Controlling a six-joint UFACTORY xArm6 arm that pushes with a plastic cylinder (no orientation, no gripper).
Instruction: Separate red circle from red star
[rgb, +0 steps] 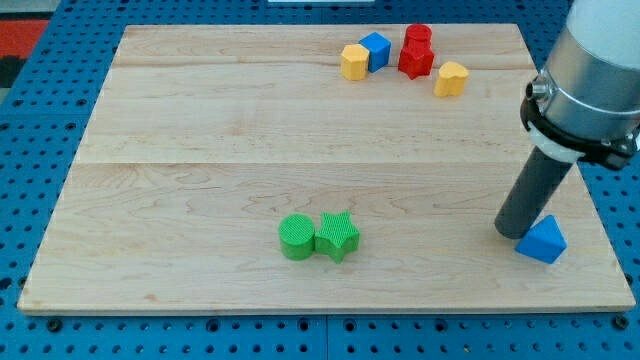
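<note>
Progress: none visible | red circle (418, 36) touched red star (416, 61) at its 12 o'clock, board's top | tip (512, 231) held nothing, rested beside blue triangle (542, 240), far at 5 o'clock | separation remained

The red circle (418, 35) lies at the board's top edge, right of the middle, a short upright cylinder with its round face up. The red star (416, 60) lies just below it, flat with its points spread outward, and the two touch. Both are the same bright red, so the line where they meet is hard to make out.
</note>
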